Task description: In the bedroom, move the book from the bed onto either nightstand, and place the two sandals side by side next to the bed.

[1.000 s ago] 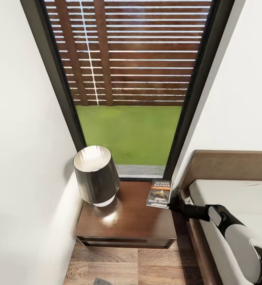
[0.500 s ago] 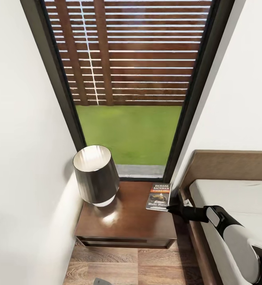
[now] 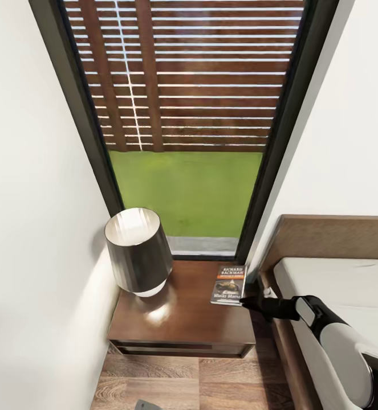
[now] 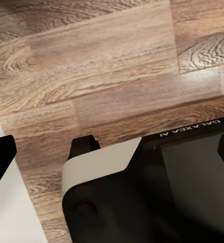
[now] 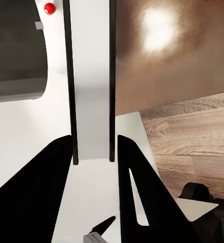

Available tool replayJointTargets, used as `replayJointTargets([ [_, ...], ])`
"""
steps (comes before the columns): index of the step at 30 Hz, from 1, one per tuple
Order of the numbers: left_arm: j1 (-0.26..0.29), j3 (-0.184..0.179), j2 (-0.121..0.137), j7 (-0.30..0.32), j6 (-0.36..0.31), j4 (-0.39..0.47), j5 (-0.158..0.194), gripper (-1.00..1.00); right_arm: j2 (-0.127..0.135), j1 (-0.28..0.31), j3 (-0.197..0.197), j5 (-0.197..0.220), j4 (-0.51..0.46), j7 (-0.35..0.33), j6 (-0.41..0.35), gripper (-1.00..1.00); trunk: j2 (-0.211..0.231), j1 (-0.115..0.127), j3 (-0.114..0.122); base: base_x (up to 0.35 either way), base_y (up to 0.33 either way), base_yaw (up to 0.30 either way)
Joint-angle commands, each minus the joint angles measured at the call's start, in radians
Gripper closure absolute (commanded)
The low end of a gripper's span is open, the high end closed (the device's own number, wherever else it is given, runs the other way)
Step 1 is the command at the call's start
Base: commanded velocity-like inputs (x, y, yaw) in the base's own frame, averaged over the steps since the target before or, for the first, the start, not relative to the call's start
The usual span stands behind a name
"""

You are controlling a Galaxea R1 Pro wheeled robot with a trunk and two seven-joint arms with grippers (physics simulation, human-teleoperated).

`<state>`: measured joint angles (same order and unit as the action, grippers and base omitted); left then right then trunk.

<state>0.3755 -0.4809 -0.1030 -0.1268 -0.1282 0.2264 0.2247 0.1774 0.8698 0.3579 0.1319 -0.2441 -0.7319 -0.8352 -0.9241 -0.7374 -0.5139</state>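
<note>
The book (image 3: 229, 284) lies flat at the nightstand's (image 3: 183, 322) back right corner, cover up, with an orange band. My right gripper (image 3: 249, 300) reaches in from the bed (image 3: 337, 279) side and is at the book's near right corner. In the right wrist view the book (image 5: 90, 91) runs edge-on between the two black fingers (image 5: 51, 172), which stand just open around it. One dark finger (image 4: 0, 159) of my left gripper hangs over the wood floor beside my base. The sandals are out of view.
A dark lamp (image 3: 137, 250) stands on the nightstand's left half. A tall window (image 3: 189, 114) with lawn and slat fence is behind it. The white wall (image 3: 35, 228) hems the left side and the headboard (image 3: 325, 239) rises on the right.
The book has come down from a tilt to lie flat on the nightstand, slightly further left. My right gripper has sunk a little with it.
</note>
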Motion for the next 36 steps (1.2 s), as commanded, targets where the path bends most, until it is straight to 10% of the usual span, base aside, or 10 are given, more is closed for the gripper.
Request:
replayJointTargets([
  [1, 0.0, -0.009, 0.0, -0.006, -0.005, 0.002, 0.01, -1.0, -0.003, 0.001, -0.001, 0.01, -0.001, 0.01, -0.007, 1.0, -0.008, -0.004, -0.004, 0.0, 0.0, 0.0],
  [36, 0.0, -0.01, 0.002, -0.005, -0.005, 0.002, 0.01, -1.0, -0.03, 0.001, -0.002, 0.008, -0.01, 0.046, -0.005, 1.0, -0.127, -0.069, -0.057, 0.0, 0.0, 0.0],
])
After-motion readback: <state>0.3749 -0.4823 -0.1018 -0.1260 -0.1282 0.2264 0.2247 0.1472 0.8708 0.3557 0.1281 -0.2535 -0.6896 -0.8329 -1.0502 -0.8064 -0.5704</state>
